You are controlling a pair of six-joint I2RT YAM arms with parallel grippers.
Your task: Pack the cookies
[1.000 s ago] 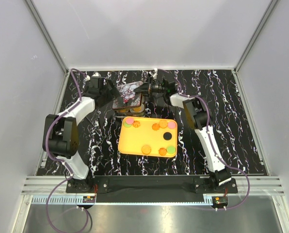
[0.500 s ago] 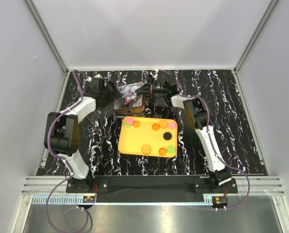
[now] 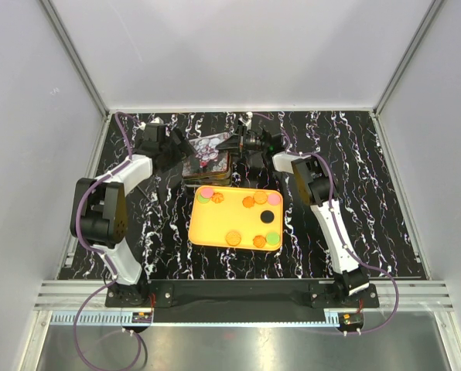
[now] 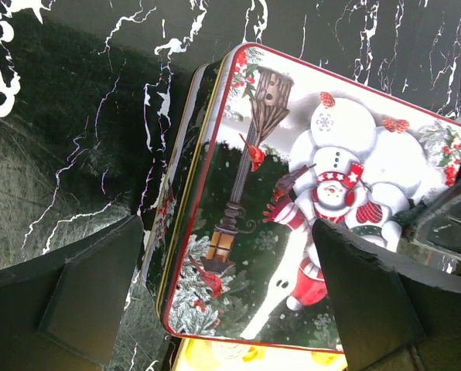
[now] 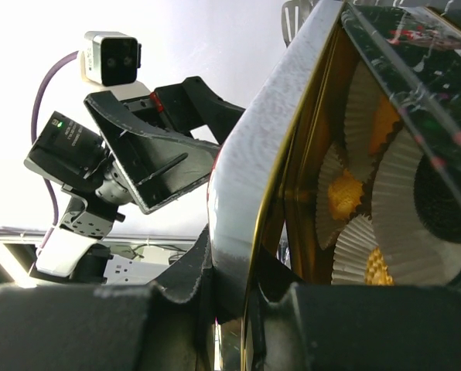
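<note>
Several cookies, pink (image 3: pixel 206 192), orange (image 3: pixel 233 237), dark (image 3: pixel 268 216) and green (image 3: pixel 272 239), lie on the yellow tray (image 3: pixel 212 226). More cookies (image 5: pixel 343 193) sit in white paper cups inside the tin (image 5: pixel 308 154). The snowman lid (image 4: pixel 315 185) hangs tilted over the tin (image 3: pixel 206 173). My right gripper (image 5: pixel 242 286) is shut on the lid's edge (image 5: pixel 250 193). Open wide at the lid's left end is my left gripper (image 4: pixel 227 232), its fingers (image 4: pixel 91 294) either side of the lid's near corner without touching it.
The tin stands just behind the tray's far edge on the black marbled table (image 3: pixel 370 170). Grey walls close in the table on three sides. Both arms reach to the far middle of the table, with the tray between their bases and the tin.
My left gripper has moved slightly farther back and toward the lid. The lid in my right gripper has shifted a little to the right and away.
</note>
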